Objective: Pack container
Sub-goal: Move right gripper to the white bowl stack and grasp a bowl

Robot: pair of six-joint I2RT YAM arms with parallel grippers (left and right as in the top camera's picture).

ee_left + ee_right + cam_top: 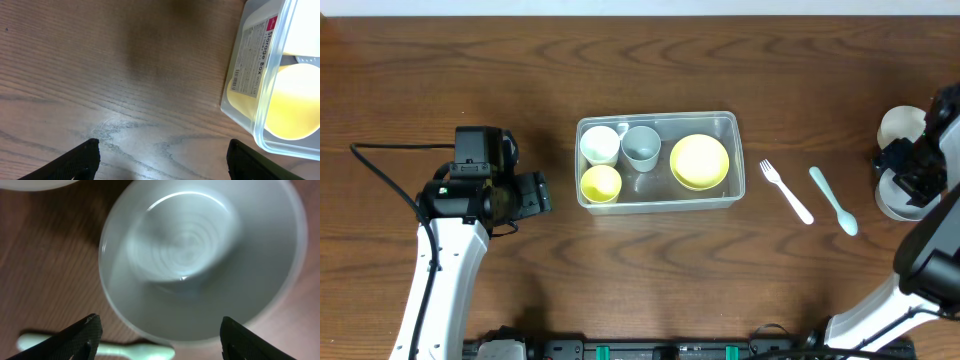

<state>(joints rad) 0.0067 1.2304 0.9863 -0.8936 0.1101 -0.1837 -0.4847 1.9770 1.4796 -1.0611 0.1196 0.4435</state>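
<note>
Hovering: right jaws spread over white bowl [200, 255] | left jaws spread near container [264, 100]

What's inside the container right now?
A white cup, a grey cup, a small yellow bowl and a larger yellow bowl sit in the container. Anything under them is covered.

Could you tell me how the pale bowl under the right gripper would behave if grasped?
The pale bowl looks like thin plastic, so probably light and flexible. Its glossy sloping wall may slip between the open fingers of the right gripper.
</note>
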